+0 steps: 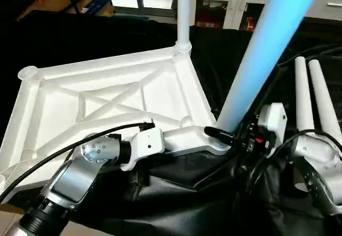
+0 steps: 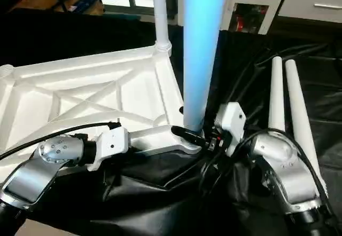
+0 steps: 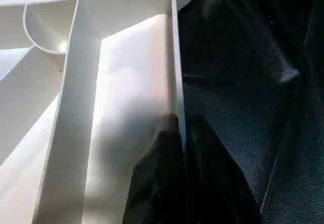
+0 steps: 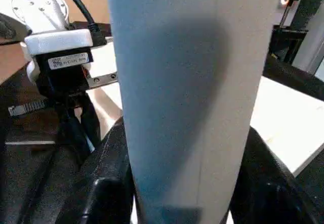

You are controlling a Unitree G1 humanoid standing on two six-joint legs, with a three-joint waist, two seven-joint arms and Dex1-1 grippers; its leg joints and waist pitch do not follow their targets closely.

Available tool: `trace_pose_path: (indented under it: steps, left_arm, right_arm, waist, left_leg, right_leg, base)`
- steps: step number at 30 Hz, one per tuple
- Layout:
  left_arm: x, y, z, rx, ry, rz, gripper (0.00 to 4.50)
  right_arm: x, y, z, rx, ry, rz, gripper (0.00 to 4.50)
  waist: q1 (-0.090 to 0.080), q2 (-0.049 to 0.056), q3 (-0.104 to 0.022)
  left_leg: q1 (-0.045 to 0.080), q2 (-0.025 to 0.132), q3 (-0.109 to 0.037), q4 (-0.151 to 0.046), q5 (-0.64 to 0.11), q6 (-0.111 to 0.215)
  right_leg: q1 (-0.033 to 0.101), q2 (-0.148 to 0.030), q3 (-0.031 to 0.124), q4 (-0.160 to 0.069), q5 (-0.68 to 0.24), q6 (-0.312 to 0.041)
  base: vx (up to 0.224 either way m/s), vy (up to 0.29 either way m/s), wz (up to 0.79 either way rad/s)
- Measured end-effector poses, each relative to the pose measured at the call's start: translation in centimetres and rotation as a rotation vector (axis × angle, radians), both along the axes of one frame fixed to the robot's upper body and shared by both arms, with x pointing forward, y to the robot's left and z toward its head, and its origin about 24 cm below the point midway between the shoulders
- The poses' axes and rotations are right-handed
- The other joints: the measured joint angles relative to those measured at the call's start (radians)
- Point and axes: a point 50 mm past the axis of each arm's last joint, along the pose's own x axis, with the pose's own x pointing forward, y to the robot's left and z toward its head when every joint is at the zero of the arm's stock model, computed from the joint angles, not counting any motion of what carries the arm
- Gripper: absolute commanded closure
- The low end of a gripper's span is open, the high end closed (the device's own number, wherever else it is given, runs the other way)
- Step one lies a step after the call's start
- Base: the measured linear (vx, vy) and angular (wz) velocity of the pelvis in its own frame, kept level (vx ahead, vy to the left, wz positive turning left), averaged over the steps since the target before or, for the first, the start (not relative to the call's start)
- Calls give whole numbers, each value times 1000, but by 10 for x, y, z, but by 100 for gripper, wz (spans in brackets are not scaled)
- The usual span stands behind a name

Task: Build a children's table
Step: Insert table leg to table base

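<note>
Two spare legs [image 1: 312,94] (touching, seemingly) beside tabletop [image 1: 107,94].

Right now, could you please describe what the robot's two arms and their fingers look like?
Both arms have silver metal forearms, the left and the right, each leading to a rounded silver wrist joint and a white plastic gripper housing. A black cable loops over the left forearm. The left wrist camera block carries a small printed label. The fingers are black.

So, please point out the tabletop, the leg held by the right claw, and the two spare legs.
tabletop [image 1: 101,100]: left eye view, ribbed underside.
held leg [image 2: 199,49]: right eye view, mid shaft.
spare legs [image 2: 276,94]: right eye view, shaft of the left one.
</note>
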Motion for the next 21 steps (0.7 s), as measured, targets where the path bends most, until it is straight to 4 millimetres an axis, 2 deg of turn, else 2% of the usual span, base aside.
trace_pose_path:
  steps: [5,7,21]
  left_arm:
    - [0,0,0,1,0,2,450]
    - [-1,0,-1,1,4,-2,450]
    - [0,-1,1,5,-5,0,450]
  right_arm:
    - [3,1,-1,34,43,-2,270]
    - [6,-4,-5,98,104,-34,270]
    - [7,-5,-7,188,143,-84,269]
  waist:
    - [-1,-2,-1]
    - [2,-3,-2]
    - [4,-7,0]
  left_leg:
    - [0,0,0,-1,0,0]
    - [1,0,0,-1,0,0]
    - [1,0,1,-4,-1,-8]
  right_leg:
    - [0,0,0,0,0,0]
    - [0,0,0,-1,0,0]
    - [-1,-1,1,-3,0,0]
  base:
    - [0,0,0]
    - [0,0,0]
    - [0,0,0]
